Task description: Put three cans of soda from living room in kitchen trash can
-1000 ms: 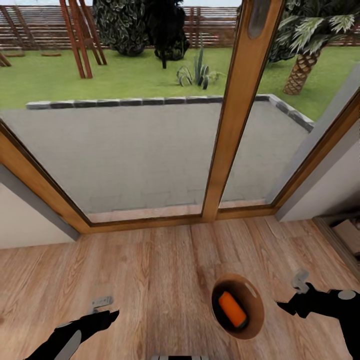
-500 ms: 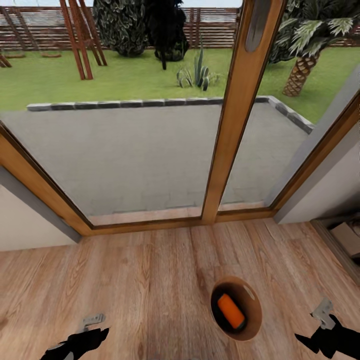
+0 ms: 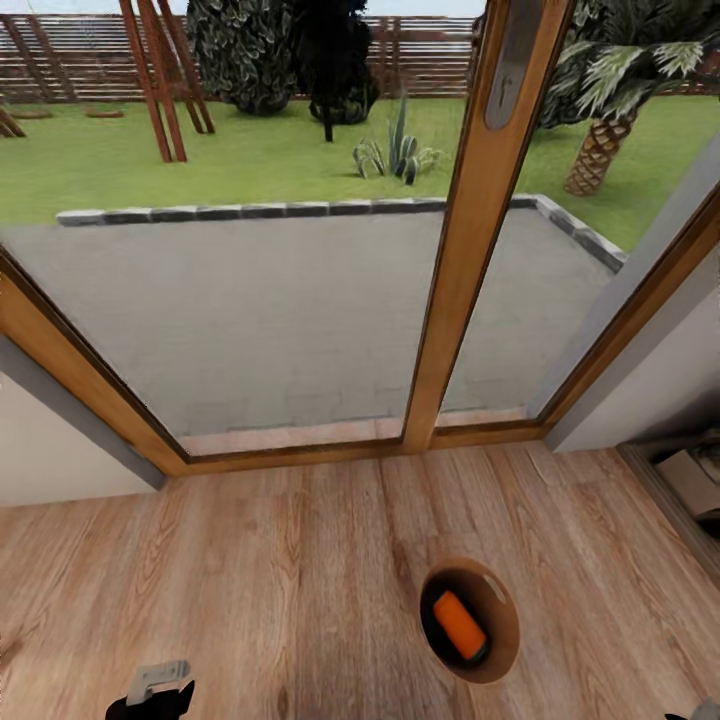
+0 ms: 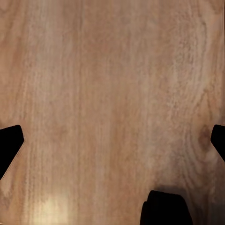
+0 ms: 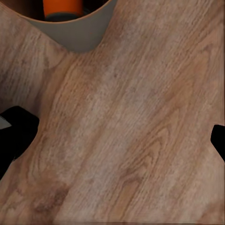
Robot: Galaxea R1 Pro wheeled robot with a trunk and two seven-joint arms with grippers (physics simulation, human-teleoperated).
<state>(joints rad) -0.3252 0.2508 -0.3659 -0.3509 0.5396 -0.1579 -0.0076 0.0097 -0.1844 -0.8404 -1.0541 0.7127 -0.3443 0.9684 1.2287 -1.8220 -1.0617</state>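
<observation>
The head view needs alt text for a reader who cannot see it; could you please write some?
An orange soda can lies inside a round bin standing on a light wood floor, before wood-framed glass doors onto a patio and garden. The left gripper peeks in at the bottom edge.

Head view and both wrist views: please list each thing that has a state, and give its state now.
Orange soda can: lying on its side inside the bin.
Trash can: upright on the wood floor, open top.
Glass doors: closed.
Left hand: open, empty, over bare floor.
Right hand: open, empty, beside the bin.
</observation>
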